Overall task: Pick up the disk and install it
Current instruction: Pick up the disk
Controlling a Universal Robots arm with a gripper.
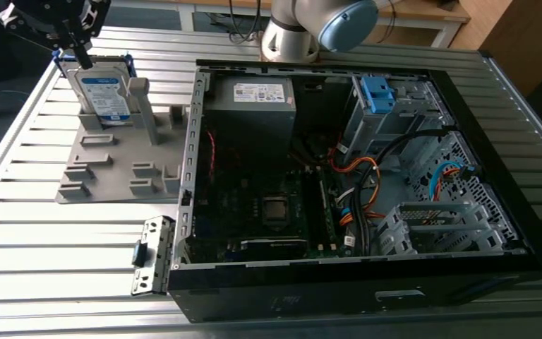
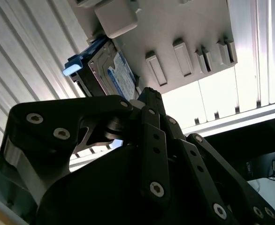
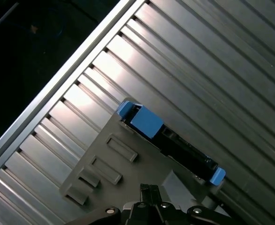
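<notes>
The gripper (image 1: 78, 53) hangs at the top edge of the disk (image 1: 104, 95), upright just below it in a grey holder (image 1: 111, 169); it does not grip the disk. A skewed lift could jam the disk there.

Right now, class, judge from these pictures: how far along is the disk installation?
Done: nothing finished. The disk stands upright in the grey holder, outside the open computer case. In hand: the tool is at the disk's top edge; it grips nothing. Left: the pick-up and the install.
</notes>
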